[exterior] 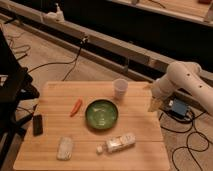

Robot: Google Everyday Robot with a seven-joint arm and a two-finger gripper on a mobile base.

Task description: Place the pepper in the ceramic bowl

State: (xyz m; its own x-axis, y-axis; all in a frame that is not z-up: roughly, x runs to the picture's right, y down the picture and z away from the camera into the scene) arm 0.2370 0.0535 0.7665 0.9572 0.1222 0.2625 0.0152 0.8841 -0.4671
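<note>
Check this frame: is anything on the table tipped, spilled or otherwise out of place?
Only the bottle stands out: it lies on its side near the front edge of the table. No spill shows. The cup stands upright, the pepper lies beside the bowl without touching it, and the gripper hangs at the table's right edge.

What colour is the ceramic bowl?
The ceramic bowl is glossy green, camera view; the gripper hangs beside the table edge.
</note>
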